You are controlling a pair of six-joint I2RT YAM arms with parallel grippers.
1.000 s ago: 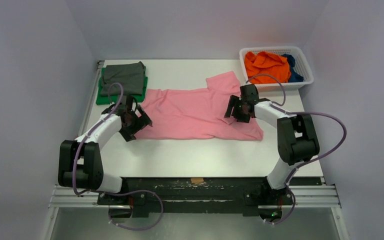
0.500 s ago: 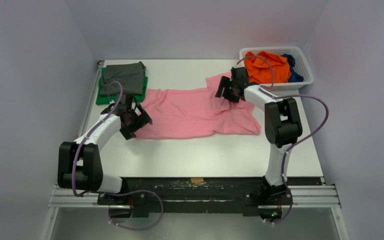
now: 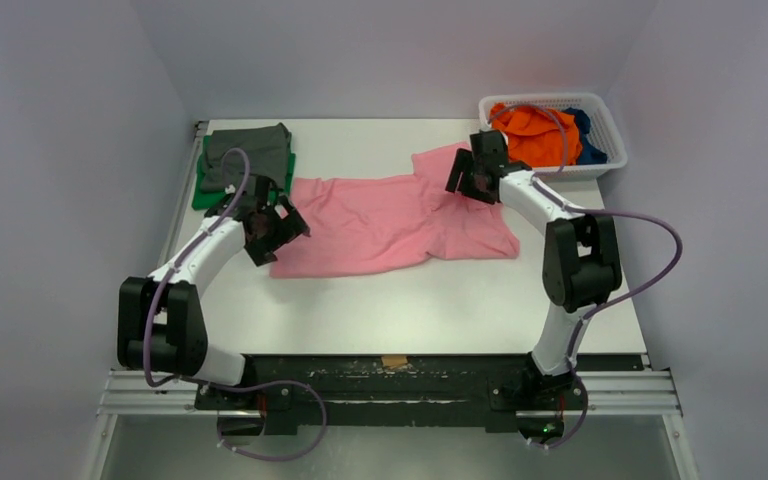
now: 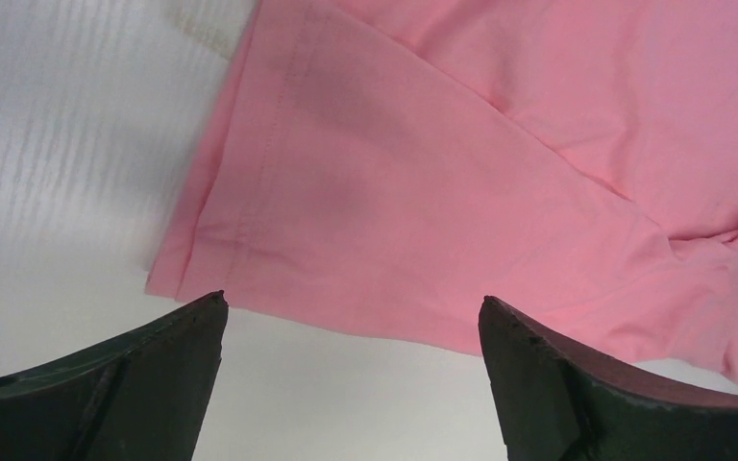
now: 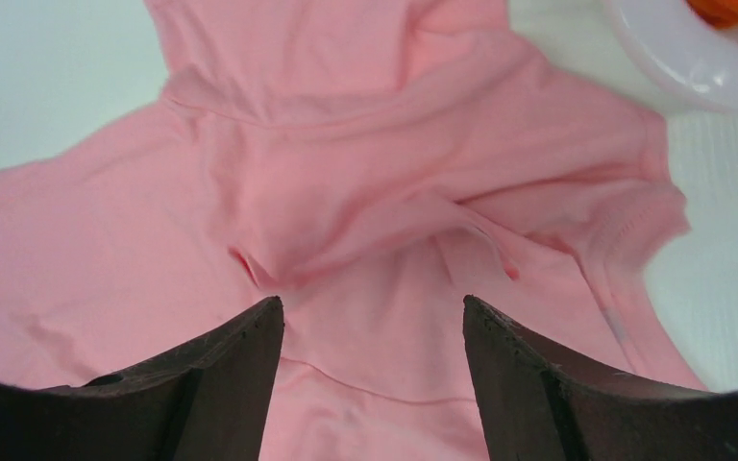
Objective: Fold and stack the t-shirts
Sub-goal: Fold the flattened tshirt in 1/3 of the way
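The pink t-shirt lies spread and wrinkled across the middle of the table. My left gripper is open at its left hem, and the left wrist view shows the hem corner just beyond the empty fingertips. My right gripper is open over the shirt's right end near the sleeve, with bunched pink cloth below the fingers. A folded grey t-shirt lies on a folded green one at the back left. The orange t-shirt and the dark blue one sit in the basket.
The white mesh basket stands at the back right corner, close behind my right gripper, and its rim shows in the right wrist view. White walls close in the table on three sides.
My right gripper moved from the shirt's near right part up to its far right end by the basket. The shirt's right side bunched and shifted. My left gripper moved slightly further along the left hem.
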